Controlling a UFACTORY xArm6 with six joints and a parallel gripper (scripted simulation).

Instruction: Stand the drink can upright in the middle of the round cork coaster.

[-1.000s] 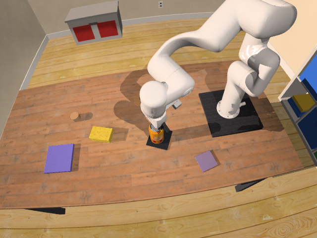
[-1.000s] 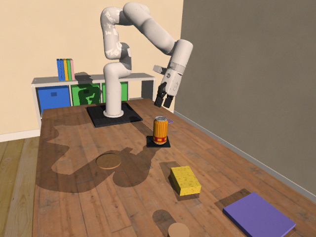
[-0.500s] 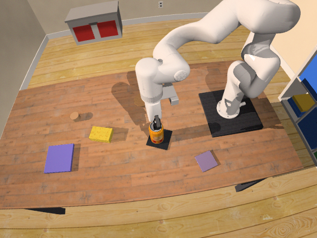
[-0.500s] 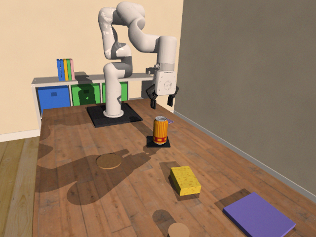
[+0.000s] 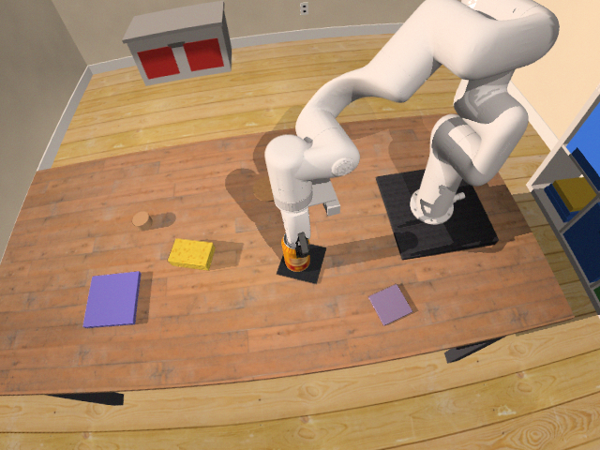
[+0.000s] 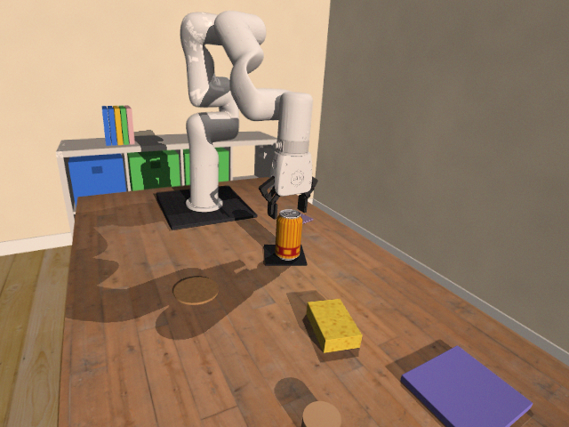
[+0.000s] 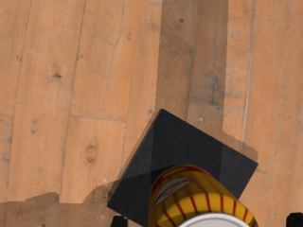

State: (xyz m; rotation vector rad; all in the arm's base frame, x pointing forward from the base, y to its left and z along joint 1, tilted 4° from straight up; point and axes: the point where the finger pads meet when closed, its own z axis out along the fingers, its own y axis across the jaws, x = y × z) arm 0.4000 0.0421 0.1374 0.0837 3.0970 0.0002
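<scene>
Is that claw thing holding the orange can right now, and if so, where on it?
No, nothing is held. The gripper hangs open just above the drink can, which stands free on a black square coaster.

can point(image 7: 201, 200) cropped below, claw point(image 7: 204, 222) seemingly barely visible

No readable writing anywhere

The drink can point(image 6: 288, 235) carries only orange stripes and a red and yellow band, with no brand name that can be made out; its top is too small to read. A round mark on the white body of the gripper point(image 6: 288, 213) is too blurred to tell as a logo or letters. The spines of the books point(image 6: 117, 124) on the shelf unit point(image 6: 92, 146) are plain colours, with no titles showing.
</scene>
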